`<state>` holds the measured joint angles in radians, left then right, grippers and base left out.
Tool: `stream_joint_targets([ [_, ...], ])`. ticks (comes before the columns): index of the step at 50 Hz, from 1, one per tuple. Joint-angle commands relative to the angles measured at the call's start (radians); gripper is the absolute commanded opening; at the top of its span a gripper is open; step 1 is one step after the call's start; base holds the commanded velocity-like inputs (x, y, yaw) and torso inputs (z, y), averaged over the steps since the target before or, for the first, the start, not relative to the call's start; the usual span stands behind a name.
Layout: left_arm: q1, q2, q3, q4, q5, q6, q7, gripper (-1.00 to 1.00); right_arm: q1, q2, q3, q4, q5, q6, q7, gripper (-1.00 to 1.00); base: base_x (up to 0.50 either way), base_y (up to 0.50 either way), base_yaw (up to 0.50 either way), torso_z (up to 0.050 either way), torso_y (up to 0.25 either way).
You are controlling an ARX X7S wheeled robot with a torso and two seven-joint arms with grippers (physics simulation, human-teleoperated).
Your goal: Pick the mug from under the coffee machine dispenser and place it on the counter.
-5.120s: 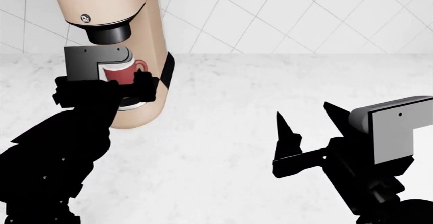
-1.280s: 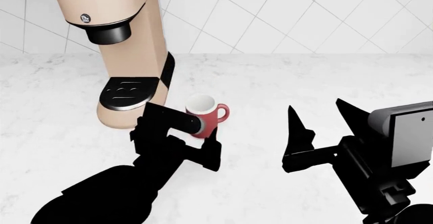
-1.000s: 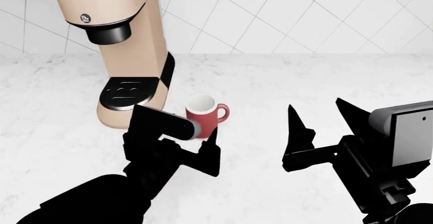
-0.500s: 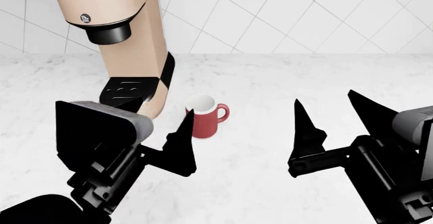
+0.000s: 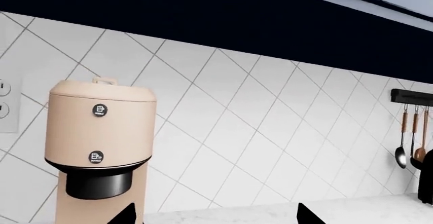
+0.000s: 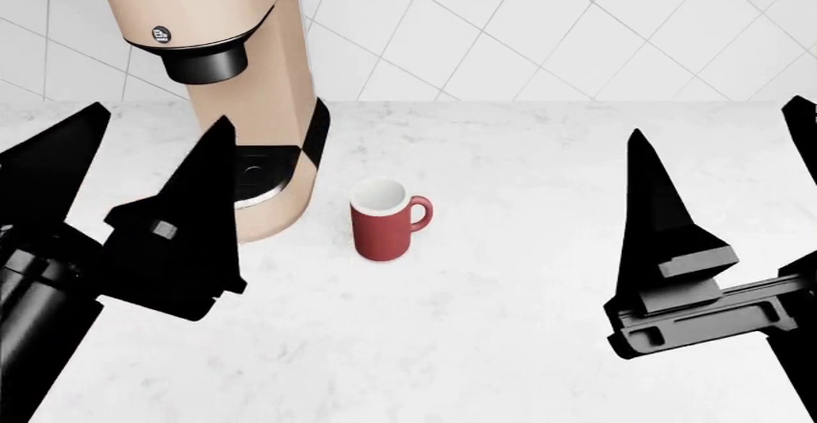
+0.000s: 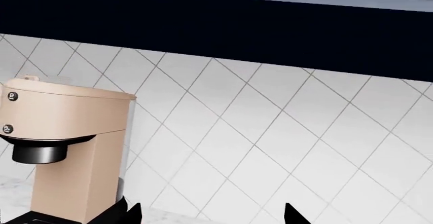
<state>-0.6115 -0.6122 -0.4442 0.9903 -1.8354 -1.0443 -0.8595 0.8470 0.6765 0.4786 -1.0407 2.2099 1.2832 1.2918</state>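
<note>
The dark-red mug (image 6: 385,220) stands upright on the marble counter (image 6: 537,212), right of the beige coffee machine (image 6: 243,78), whose badges are unreadable. Left gripper (image 6: 134,169) and right gripper (image 6: 721,169) gape apart, empty.

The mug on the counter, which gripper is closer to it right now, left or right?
Left, by the head view. The left gripper hangs open in front of the coffee machine, well back from the mug. The right gripper, also open, sits farther off on the mug's handle side. Neither touches it.
</note>
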Motion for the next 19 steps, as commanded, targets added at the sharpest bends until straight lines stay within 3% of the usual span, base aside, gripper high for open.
stream_joint_targets([
  [1,-0.029,-0.094,-0.167,0.043,-0.127,0.072,-0.023,1.00,0.219,0.062,0.051,-0.006,0.342,0.021,0.277,1.00,0.00,0.00,0.00,0.000,0.000],
  [12,-0.109,-0.109,-0.415,0.053,-0.335,0.021,-0.090,1.00,0.315,0.150,0.168,-0.006,0.471,-0.039,0.278,1.00,0.00,0.00,0.00,0.000,0.000],
  [19,-0.191,-0.130,-0.548,0.055,-0.518,0.003,-0.171,1.00,0.356,0.259,0.336,-0.006,0.594,-0.109,0.278,1.00,0.00,0.00,0.00,0.000,0.000],
])
